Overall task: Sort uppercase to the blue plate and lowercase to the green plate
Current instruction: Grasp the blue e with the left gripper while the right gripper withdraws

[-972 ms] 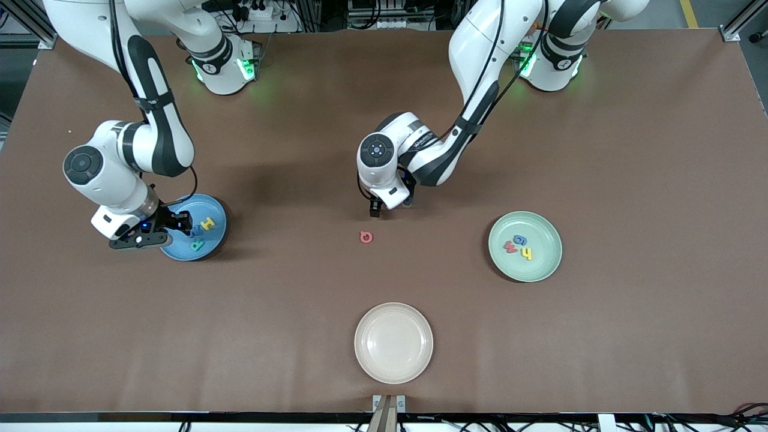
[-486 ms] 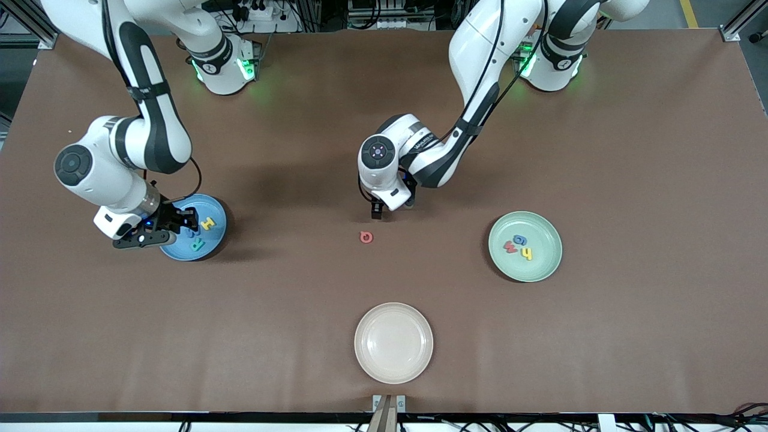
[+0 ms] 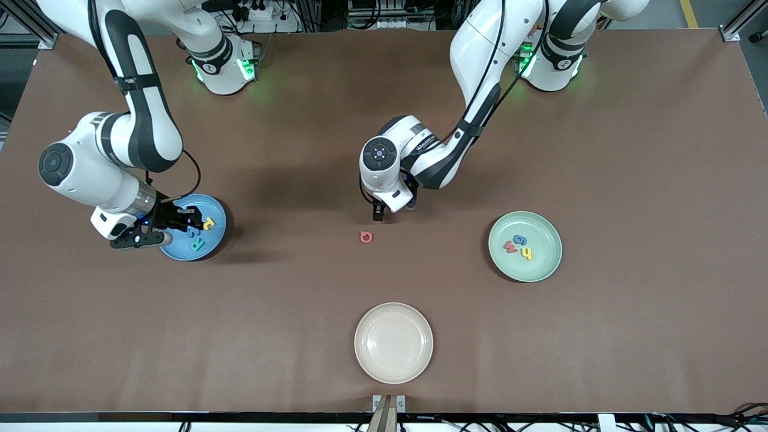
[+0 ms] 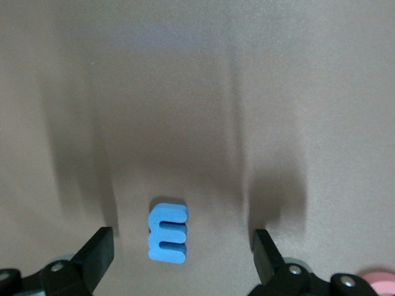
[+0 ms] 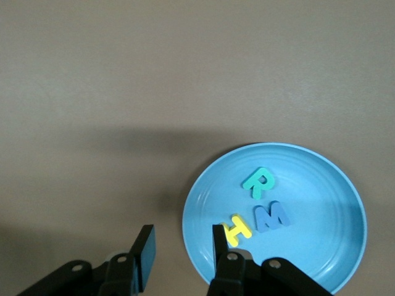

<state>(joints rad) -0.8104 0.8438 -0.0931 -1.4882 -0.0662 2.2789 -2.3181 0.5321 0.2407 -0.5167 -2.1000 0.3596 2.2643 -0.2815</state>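
Both arms glossy white shells, black joint bands, black cables strapped along links. Green lights at bases. Round dark wrist caps, blue centre dot. Left gripper (image 3: 378, 211) and right gripper (image 3: 193, 217) black.

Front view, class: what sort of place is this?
Probably a robotics lab: two white robot arms bolted at a brown-covered table, aluminium framing and cabling at its edge.

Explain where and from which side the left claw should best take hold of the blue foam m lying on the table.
From straight above: the blue m lies flat on the table, so only its thin edges offer a hold. The open left claw straddles it; probably pinch the solid arched back against the leg tips, with the fingers low at the tabletop.
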